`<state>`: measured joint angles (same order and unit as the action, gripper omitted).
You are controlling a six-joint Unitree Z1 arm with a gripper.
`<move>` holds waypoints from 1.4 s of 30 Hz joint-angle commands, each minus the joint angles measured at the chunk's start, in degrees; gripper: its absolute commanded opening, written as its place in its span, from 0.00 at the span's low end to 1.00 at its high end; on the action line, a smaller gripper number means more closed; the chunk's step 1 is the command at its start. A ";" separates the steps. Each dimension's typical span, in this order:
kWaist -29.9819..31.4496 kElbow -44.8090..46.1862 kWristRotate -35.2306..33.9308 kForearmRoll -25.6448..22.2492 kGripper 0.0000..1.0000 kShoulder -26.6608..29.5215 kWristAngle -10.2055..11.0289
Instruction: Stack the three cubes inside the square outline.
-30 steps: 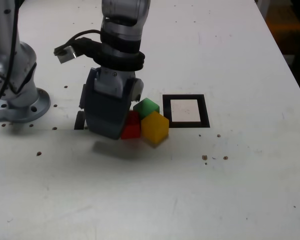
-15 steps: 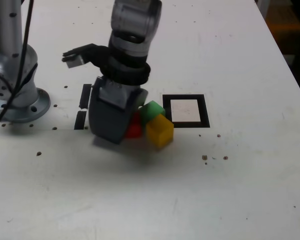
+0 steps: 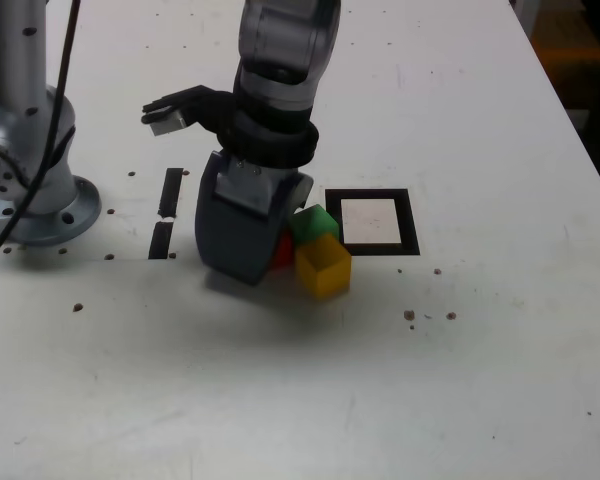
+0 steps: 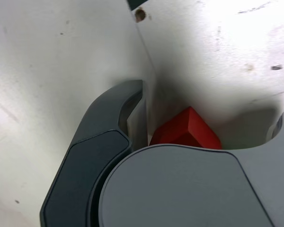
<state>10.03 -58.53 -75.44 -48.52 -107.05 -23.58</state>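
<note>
Exterior view: I am seeing my gripper [image 3: 265,262] standing wide-jawed over the red cube [image 4: 188,131], green cube [image 3: 315,222] and yellow cube [image 3: 323,266] sitting just right.

White table [image 3: 460,380], black square outline [image 3: 371,195], red cube [image 4: 189,130], green cube [image 3: 316,222], yellow cube [image 3: 323,266], two black strips [image 3: 166,212]

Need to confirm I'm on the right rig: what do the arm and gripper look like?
The arm is silver-grey metal with black collars, on a round silver base. A black cable runs along it. The gripper is a bulky dark grey-blue shell with curved fingers. A small silver box juts from the wrist.
</note>
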 commanded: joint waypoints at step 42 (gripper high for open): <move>-6.60 -30.41 32.18 -33.37 0.29 -1.84 16.08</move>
<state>3.49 -81.39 -44.05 -82.03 -107.97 -7.67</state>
